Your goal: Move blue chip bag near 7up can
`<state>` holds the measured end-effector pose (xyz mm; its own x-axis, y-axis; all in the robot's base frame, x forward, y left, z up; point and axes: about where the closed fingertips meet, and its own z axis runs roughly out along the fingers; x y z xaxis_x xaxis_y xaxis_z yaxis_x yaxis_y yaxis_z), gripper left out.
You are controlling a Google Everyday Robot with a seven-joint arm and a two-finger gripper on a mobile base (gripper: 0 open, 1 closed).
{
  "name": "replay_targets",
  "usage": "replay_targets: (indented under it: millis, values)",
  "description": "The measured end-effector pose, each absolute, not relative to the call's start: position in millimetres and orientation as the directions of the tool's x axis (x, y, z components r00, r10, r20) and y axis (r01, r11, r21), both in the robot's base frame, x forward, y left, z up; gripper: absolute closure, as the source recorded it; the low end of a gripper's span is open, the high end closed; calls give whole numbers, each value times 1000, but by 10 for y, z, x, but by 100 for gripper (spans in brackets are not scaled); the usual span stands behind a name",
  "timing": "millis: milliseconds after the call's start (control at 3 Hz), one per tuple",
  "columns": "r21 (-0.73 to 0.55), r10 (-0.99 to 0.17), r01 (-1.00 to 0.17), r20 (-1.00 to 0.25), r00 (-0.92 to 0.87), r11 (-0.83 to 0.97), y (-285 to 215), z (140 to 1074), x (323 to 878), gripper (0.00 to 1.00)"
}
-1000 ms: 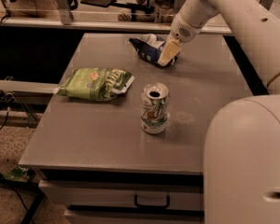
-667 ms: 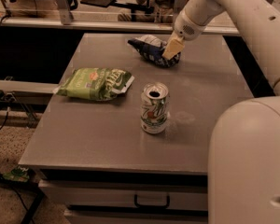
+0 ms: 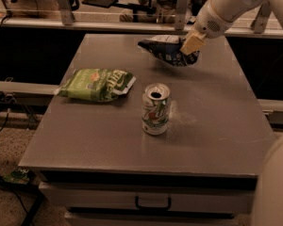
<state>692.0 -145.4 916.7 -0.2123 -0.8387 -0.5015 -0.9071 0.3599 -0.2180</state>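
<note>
Worktop (image 3: pixel 217 121) of plain grey carries everything. At centre left lies a green chip bag (image 3: pixel 95 84), flat on its side and no part of the job. Just right of it, near the middle of the frame, stands the 7up can (image 3: pixel 155 108), upright with its top opened, apart from the green bag.

Further right and up, in the upper middle of the frame, is the blue chip bag (image 3: pixel 166 51) — crumpled, dark, with pale patches. It seems to hang a little clear of the worktop, with a shadow beneath it, well apart from the can. The gripper (image 3: pixel 191 45) is at the bag's right end, reaching in from the upper right corner, and its jaws look clamped on the foil there.

As I judge it, the bag will handle as something very light and soft: thin foil that buckles, mostly air inside, and slick on the outside. Held by one end, the free left end is likely to droop and swing, and the foil could slide out of a shallow pinch. A hold on a gathered fold or the sealed edge seems safer than one on the puffed middle — firm enough to keep it, though the chips will not take much squeezing. The can is probably light too and easy to knock over, so the bag wants setting down beside it, not against it.
</note>
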Motion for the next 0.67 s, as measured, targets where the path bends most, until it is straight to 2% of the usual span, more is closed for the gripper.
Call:
replay_targets:
  millis: [667]
  values:
    - [-153, -812, -901, -514, -278, 405, -1712, 9342, 6043, 100]
